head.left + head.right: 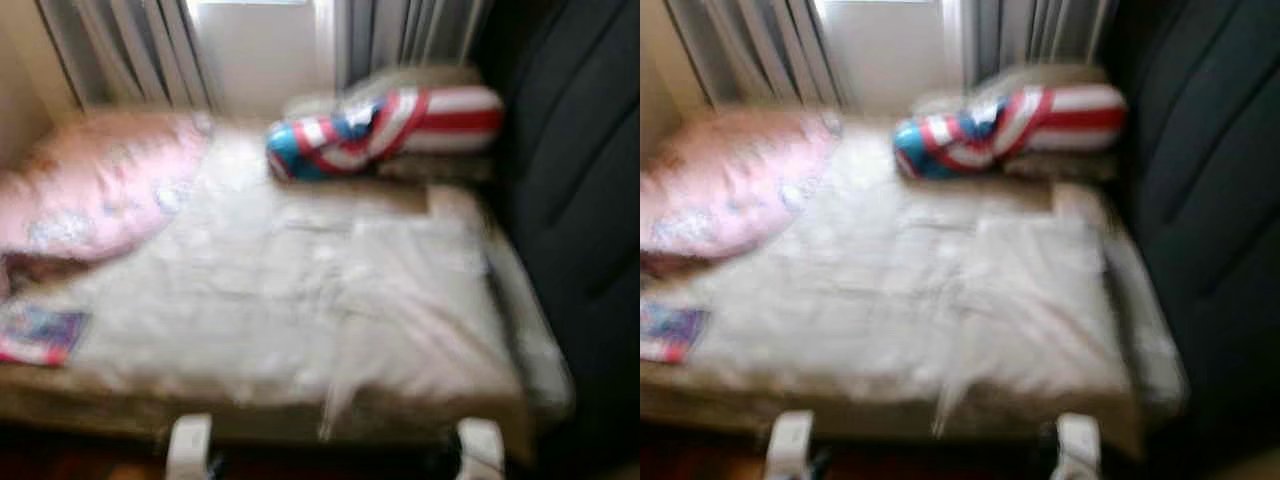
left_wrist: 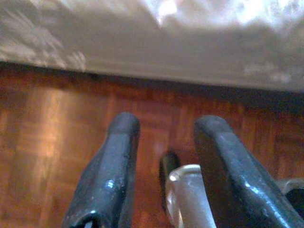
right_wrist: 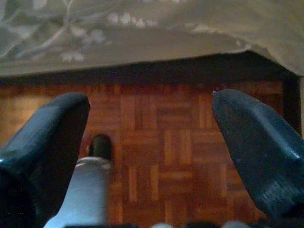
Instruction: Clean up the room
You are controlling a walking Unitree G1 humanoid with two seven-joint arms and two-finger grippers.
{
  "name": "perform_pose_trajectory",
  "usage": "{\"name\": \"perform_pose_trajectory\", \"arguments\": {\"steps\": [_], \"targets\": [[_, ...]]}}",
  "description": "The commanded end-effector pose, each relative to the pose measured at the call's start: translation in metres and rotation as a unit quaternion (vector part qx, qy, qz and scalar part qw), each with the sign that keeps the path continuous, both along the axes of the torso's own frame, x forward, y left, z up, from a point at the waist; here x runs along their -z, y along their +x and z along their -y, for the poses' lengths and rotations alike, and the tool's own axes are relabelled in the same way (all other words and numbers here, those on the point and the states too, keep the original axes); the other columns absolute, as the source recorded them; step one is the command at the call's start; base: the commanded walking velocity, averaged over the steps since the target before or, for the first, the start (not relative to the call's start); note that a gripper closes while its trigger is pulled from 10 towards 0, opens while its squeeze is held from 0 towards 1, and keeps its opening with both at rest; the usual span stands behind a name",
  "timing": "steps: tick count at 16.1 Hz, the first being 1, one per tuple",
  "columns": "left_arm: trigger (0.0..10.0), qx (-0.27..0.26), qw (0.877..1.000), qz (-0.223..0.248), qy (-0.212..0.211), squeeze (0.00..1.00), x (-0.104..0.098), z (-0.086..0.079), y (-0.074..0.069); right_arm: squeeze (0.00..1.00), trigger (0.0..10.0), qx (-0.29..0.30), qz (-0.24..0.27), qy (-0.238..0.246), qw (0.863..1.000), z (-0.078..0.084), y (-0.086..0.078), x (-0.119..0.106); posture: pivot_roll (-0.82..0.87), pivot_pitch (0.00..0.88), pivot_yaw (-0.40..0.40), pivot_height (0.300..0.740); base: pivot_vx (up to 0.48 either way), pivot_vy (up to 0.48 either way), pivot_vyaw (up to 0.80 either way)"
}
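1. White and rumpled, the bed cover [image 1: 300, 300] lies in front of you across the mattress; the head views are blurred, so fine detail is lost.
2. On the bed you have a pink blanket [image 1: 95, 185] at the left by the curtains [image 1: 130, 50], a red, white and blue striped bundle [image 1: 385, 128] at the far end under the window, and a small colourful flat item [image 1: 38, 335] on the near left corner; you cannot tell what that last one is.
3. Your left gripper [image 2: 164, 161] hangs low over the parquet floor [image 2: 52, 142] near the bed's edge, fingers parted, holding nothing.
4. Your right gripper [image 3: 152, 142] hangs likewise over the floor, fingers spread wider, also empty.
5. Judged from this, tidying looks barely begun: the cover is creased and the loose items have not been picked up.
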State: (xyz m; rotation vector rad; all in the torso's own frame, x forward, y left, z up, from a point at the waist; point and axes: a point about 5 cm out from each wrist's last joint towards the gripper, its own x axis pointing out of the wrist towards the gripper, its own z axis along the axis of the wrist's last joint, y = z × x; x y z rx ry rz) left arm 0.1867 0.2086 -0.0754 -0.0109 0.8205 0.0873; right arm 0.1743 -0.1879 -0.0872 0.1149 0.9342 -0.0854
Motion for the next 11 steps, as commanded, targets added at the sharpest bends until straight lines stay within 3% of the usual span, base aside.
{"name": "perform_pose_trajectory", "arguments": {"steps": [1, 11], "targets": [[10.0, 0.008, 1.0, -0.006, -0.006, 0.0, 0.0013, 0.0055, 0.0, 0.0, 10.0, 0.005, -0.007, -0.006, 1.0, 0.0068, -0.0017, 0.0001, 0.04, 0.015, -0.053, 0.74, 0.0, 0.0, 0.0], [10.0, 0.01, 1.0, -0.015, -0.014, 0.0, 0.0033, 0.005, -0.0038, 0.0, 10.0, 0.008, -0.002, -0.006, 1.0, 0.007, -0.001, -0.0004, 0.04, 0.004, -0.054, 0.74, 0.0, 0.0, 0.0]]}}
